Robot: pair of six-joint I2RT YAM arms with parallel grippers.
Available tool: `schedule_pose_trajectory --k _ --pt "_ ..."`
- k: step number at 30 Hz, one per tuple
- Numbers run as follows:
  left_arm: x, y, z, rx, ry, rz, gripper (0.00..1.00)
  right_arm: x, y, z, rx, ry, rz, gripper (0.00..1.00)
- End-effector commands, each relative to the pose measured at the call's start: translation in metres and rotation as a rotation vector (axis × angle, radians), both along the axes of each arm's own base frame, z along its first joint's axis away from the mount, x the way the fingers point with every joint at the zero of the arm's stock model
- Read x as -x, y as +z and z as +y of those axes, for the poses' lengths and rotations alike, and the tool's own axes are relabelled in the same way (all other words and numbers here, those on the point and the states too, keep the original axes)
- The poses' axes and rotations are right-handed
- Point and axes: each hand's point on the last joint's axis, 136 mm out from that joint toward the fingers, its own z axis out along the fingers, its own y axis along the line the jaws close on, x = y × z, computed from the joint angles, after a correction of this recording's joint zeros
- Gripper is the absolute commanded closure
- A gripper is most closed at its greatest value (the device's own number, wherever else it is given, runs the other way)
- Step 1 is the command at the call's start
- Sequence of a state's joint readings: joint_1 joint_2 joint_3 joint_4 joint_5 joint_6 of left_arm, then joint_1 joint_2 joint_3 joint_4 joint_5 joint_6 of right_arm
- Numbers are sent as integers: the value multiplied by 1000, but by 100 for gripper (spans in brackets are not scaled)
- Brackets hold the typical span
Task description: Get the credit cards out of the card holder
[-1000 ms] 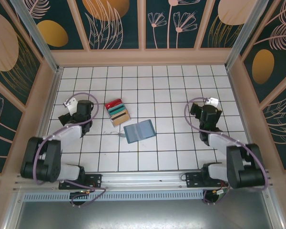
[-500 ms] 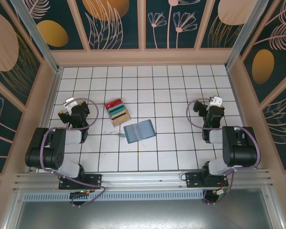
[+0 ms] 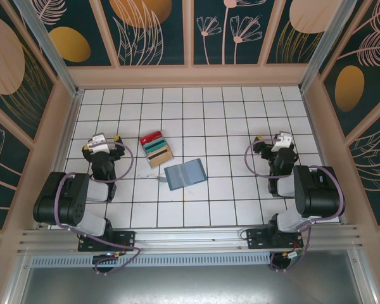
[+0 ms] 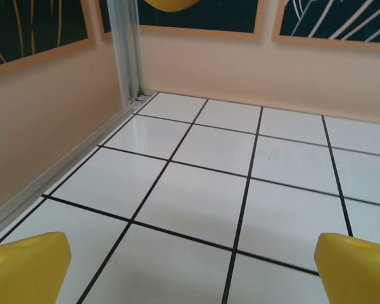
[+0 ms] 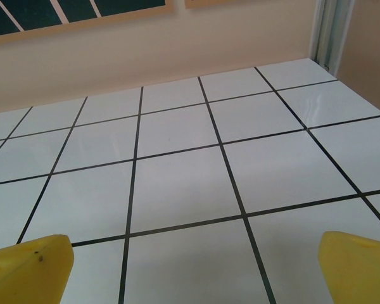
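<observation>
In the top view three credit cards lie side by side on the white tiles: a red card (image 3: 151, 138), a teal card (image 3: 155, 147) and a tan card (image 3: 160, 156). Just to their lower right the slate-blue card holder (image 3: 185, 174) lies flat, apart from them. My left gripper (image 3: 101, 142) sits to the left of the cards, pointing forward, away from its arm. My right gripper (image 3: 275, 140) sits well right of the holder. Both wrist views show bare tiles between widely parted yellow fingertips (image 4: 26, 266) (image 5: 358, 266). The left gripper (image 4: 193, 272) and right gripper (image 5: 193, 269) are open and hold nothing.
The tiled floor (image 3: 228, 120) is boxed in by tan walls (image 3: 190, 76) on three sides. A metal post (image 4: 123, 47) stands in the far left corner. Both arm bases (image 3: 107, 237) are bolted at the near rail.
Both grippers have shifted only slightly. Both gripper heads have turned to face the back wall. Cards and holder have not moved.
</observation>
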State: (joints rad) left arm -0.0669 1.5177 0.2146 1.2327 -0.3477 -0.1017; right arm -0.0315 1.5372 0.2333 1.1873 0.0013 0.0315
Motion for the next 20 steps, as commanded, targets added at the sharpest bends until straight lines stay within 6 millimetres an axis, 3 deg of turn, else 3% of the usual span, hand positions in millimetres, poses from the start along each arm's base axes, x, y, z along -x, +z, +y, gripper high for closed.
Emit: schedule_pose_trajectory --k 1,20 --pt "-4 18 -4 -11 -36 -74 1 -2 13 1 10 13 -55 1" --pt "-2 19 -4 -15 -37 -82 1 -3 13 2 13 12 -56 1"
